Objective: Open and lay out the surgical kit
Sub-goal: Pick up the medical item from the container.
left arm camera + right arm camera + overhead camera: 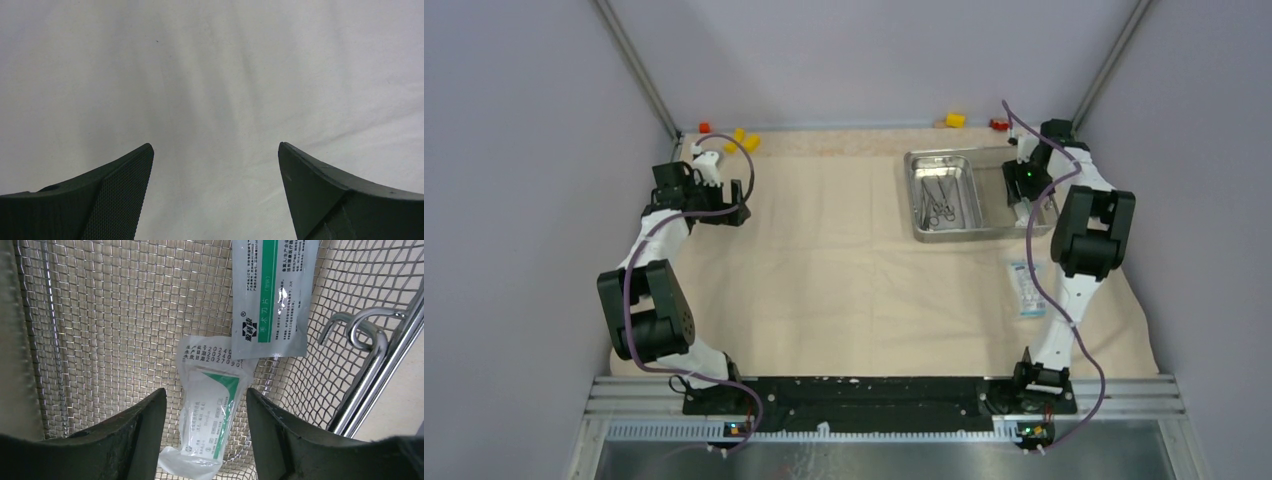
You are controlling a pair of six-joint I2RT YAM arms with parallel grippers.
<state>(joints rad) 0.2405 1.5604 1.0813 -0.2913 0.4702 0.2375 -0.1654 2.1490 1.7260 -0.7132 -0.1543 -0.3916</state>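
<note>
Cloth wrap [824,270] lies flat on the tabletop. Steel tray [911,195] sits far right, holding scissors and forceps [939,200]. One packet [1025,288] lies out on the cloth. Right fingers [130,435] are spread, straddling the small sealed packet [212,420] in the wire basket [100,315]; a larger packet [272,290] overlaps its top. The packet looks light, limp and slick, so pinch across the flat middle and lift slowly. Left fingers [115,190] are spread and empty over the cloth.
</note>
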